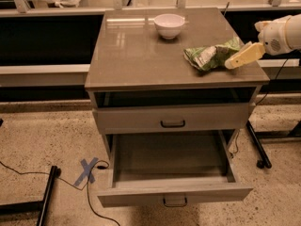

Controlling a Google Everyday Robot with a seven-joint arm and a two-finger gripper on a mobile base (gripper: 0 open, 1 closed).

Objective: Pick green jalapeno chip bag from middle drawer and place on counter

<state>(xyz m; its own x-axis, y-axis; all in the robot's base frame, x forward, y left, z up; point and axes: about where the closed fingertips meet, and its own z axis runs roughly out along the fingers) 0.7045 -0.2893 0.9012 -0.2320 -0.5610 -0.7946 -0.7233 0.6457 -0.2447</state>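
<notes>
The green jalapeno chip bag (208, 56) lies crumpled on the right side of the counter (131, 51), near its front right corner. My gripper (232, 63) reaches in from the right on a white arm, its yellowish tip at the bag's right end, low over the counter. The middle drawer (171, 161) is pulled far out below the counter, and nothing lies in it. Its front with the dark loop handle faces the camera.
A white bowl (169, 25) stands at the back middle of the counter. The drawer above (172, 119) is nearly shut. A blue tape cross (87, 169) and a black cable lie on the floor at left, beside a black stand leg (47, 197).
</notes>
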